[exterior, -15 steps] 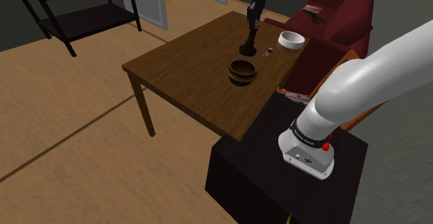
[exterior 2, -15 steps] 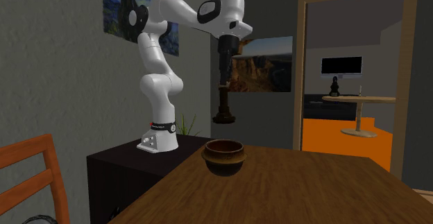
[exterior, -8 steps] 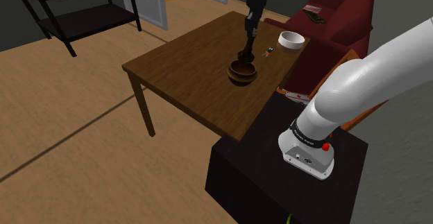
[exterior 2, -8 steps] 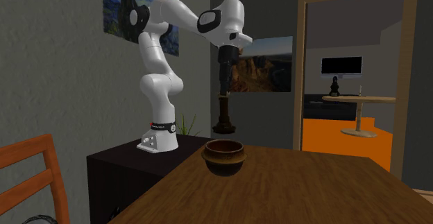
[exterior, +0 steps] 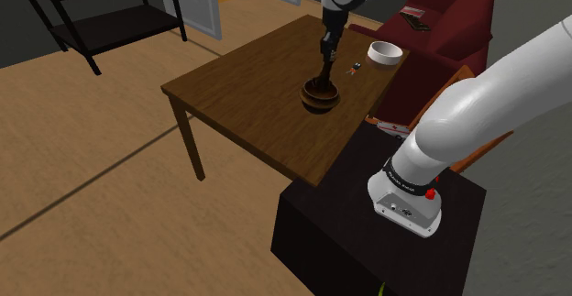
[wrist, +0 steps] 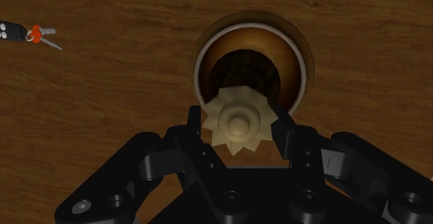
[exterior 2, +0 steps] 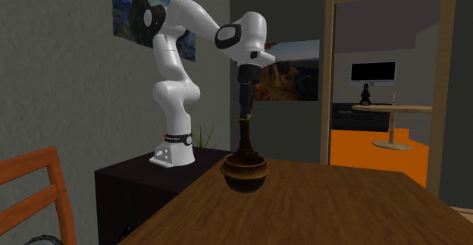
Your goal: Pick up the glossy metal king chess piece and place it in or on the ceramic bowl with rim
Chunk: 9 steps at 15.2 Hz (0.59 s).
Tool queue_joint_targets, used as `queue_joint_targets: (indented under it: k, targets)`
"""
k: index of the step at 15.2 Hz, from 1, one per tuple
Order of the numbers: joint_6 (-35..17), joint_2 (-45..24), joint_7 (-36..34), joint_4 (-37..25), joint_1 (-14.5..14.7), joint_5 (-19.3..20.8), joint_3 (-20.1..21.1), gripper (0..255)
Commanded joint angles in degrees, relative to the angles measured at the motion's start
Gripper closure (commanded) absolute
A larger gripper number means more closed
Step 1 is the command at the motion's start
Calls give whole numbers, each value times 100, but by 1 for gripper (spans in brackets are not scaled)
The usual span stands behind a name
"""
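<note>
My black gripper (wrist: 238, 129) is shut on the pale crown of a dark king chess piece (wrist: 236, 122). The piece hangs upright, its base down inside the brown bowl (wrist: 295, 56) directly beneath the fingers. In the shoulder view the gripper (exterior: 329, 42) stands over the brown bowl (exterior: 320, 97) near the table's far right edge, with the king's dark body (exterior: 325, 72) reaching into it. In the second exterior view the king (exterior 2: 245, 133) dips into the bowl (exterior 2: 244, 174) below the gripper (exterior 2: 245, 107). Whether the base touches the bowl's floor I cannot tell.
A white bowl (exterior: 385, 52) sits near the wooden table's (exterior: 247, 83) far corner, by the red sofa (exterior: 449, 15). A small set of keys (wrist: 28, 34) lies on the table between the two bowls (exterior: 352, 67). A wooden chair back (exterior 2: 30, 186) stands at the second exterior view's left.
The arm has lowered the king straight down into the brown bowl, so its base now sits inside the rim. The grip has stayed shut throughout.
</note>
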<state>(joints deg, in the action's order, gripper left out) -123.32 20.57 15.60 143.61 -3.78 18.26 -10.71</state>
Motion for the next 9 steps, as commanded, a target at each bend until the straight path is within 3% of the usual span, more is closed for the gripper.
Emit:
queue_joint_targets:
  k: [1, 8, 9]
  targets:
    - [-118, -47, -29, 69, -3, 18, -4, 255]
    - [-118, -47, -29, 69, -3, 18, -4, 255]
    - [-118, -47, -29, 69, -3, 18, -4, 0]
